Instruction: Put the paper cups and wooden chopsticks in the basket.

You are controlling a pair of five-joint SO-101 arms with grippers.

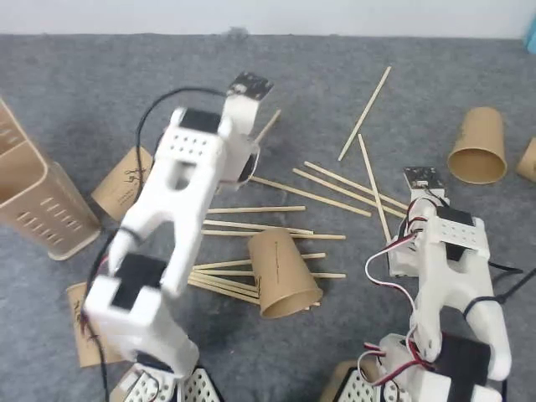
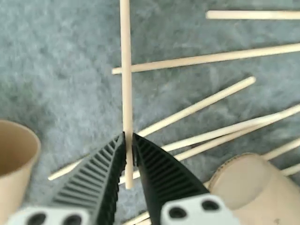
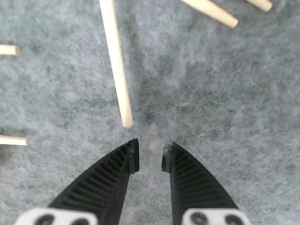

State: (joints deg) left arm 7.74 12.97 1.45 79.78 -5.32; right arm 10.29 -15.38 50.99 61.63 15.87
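Note:
My left gripper (image 2: pixel 127 137) is shut on a wooden chopstick (image 2: pixel 125 70), which juts straight out past the fingertips and crosses over other chopsticks (image 2: pixel 211 57) on the grey carpet. In the high view that gripper (image 1: pixel 249 161) hangs over the upper end of the chopstick pile (image 1: pixel 260 226), the held chopstick (image 1: pixel 268 126) poking out beyond it. Paper cups lie on their sides on either side of it (image 2: pixel 14 159) (image 2: pixel 253 183). My right gripper (image 3: pixel 150 154) stands slightly open over bare carpet, just short of the end of a chopstick (image 3: pixel 115 61), with nothing between its fingers.
The tan slotted basket (image 1: pixel 33 201) stands at the far left. Cups lie beside it (image 1: pixel 126 180), mid-pile (image 1: pixel 280 272), at the lower left (image 1: pixel 84 322) and at the far right (image 1: pixel 479 146). More chopsticks (image 1: pixel 364 100) are scattered toward the back.

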